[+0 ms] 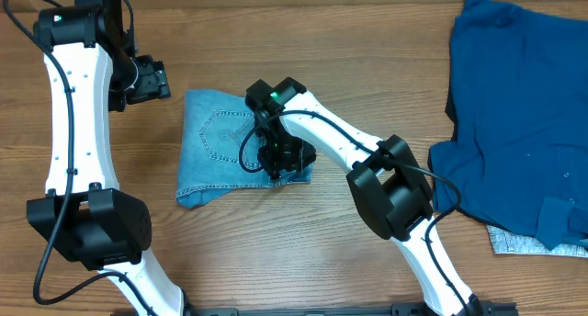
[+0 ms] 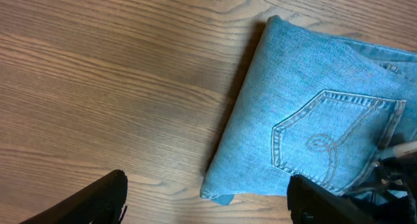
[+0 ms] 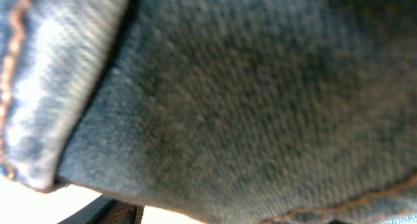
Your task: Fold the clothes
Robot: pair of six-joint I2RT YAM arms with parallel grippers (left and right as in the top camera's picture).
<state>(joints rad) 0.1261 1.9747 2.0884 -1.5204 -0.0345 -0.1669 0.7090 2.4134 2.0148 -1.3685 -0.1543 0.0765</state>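
The clothes, light blue jeans [image 1: 220, 146], lie folded into a compact block at the middle of the table, a stitched back pocket facing up. My left gripper [image 1: 152, 80] hovers open just off their far left corner. In the left wrist view the jeans [image 2: 326, 120] lie ahead and to the right, and the left gripper [image 2: 208, 211] holds nothing between its wide-apart fingers [image 2: 98, 201]. My right gripper [image 1: 285, 160] points down onto the jeans' right edge. In the right wrist view, denim [image 3: 247, 100] fills the frame close to the lens. One finger [image 3: 111, 212] shows far to the left, so the jaws stand apart.
A large dark blue garment [image 1: 519, 123] lies spread at the right of the table, with a small pale grey cloth [image 1: 524, 244] poking out under its near edge. Bare wood [image 1: 303, 252] lies in front of the jeans.
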